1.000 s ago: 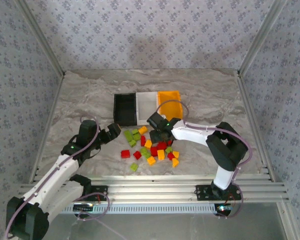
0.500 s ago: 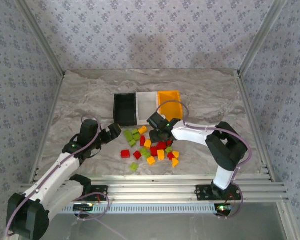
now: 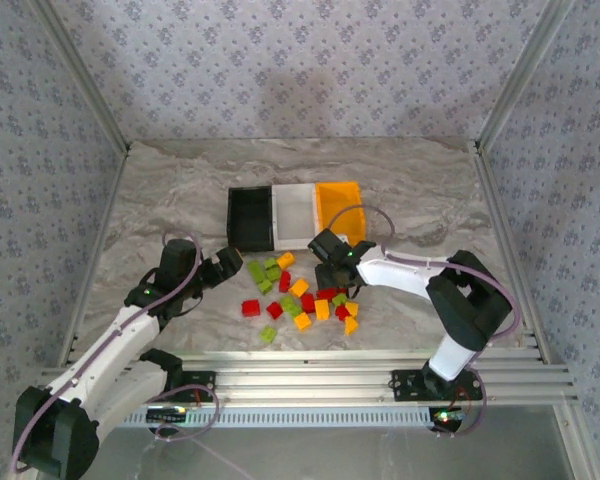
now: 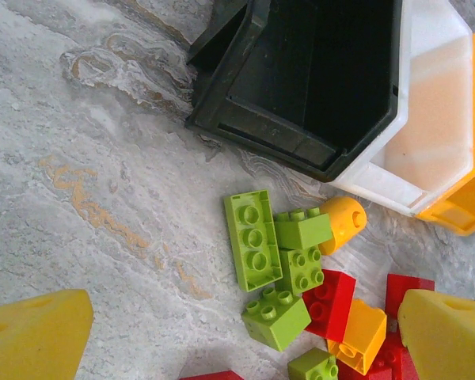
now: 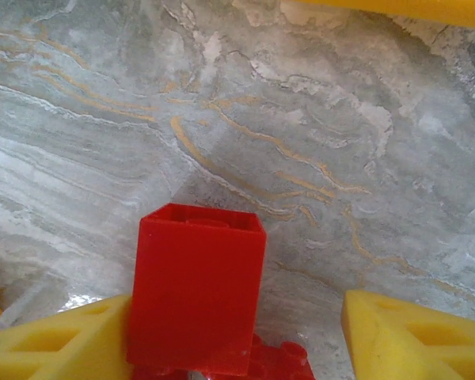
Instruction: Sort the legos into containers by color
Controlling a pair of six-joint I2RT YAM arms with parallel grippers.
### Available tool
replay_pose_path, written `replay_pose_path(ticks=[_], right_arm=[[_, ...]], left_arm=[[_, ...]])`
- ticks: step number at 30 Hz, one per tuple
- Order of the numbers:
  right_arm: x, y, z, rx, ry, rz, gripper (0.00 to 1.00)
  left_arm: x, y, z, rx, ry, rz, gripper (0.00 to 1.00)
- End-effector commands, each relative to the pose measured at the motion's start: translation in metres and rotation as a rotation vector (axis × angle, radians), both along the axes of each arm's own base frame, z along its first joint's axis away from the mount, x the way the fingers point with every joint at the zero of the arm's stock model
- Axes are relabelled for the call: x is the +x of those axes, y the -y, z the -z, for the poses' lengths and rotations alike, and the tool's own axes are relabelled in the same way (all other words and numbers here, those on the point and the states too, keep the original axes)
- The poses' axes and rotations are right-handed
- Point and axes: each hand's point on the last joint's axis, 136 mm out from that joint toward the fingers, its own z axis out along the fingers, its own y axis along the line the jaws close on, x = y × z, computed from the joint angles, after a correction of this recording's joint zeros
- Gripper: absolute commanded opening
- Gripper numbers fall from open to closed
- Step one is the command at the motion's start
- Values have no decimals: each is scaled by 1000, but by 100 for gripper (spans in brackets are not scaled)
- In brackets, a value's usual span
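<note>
The legos (image 3: 300, 295) lie in a loose pile of red, lime green and orange-yellow bricks in front of the containers: black bin (image 3: 250, 218), white bin (image 3: 294, 214) and orange-yellow bin (image 3: 340, 203). My right gripper (image 3: 330, 272) is low over the pile's far right side. In the right wrist view it (image 5: 236, 309) is open around a red brick (image 5: 196, 289) standing on end. The brick rests against the left pad (image 5: 55, 340) and is apart from the right one. My left gripper (image 3: 232, 266) is open at the pile's left edge, left of the green bricks (image 4: 257, 237).
The black bin (image 4: 317, 71), white bin (image 4: 431, 119) and orange-yellow bin (image 4: 467, 190) stand just beyond the left gripper. A metal rail (image 3: 310, 375) runs along the table's near edge. Patterned walls close in the sides and back.
My right gripper has shifted slightly right over the pile, and its jaws have narrowed around the red brick. The left arm has barely moved.
</note>
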Motion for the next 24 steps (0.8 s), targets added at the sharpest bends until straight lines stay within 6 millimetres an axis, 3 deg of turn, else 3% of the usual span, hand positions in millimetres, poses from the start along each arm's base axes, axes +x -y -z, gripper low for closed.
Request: replay_pose_path(ticks=[1, 8, 13, 17, 20, 24], right_arm=[[8, -3, -2, 18, 19, 32, 68], [18, -11, 5, 46, 13, 38, 53], [18, -13, 1, 67, 21, 29, 35], [22, -17, -25, 108, 69, 19, 29], [27, -17, -54, 142, 121, 16, 27], [50, -7, -87, 159, 183, 47, 27]], left_arm=[[2, 3, -1, -14, 1, 1, 99], [4, 5, 7, -10, -26, 3, 100], [6, 7, 5, -18, -26, 3, 100], [6, 6, 1, -11, -23, 2, 100], [5, 2, -2, 12, -12, -9, 99], [2, -2, -6, 29, 6, -18, 100]])
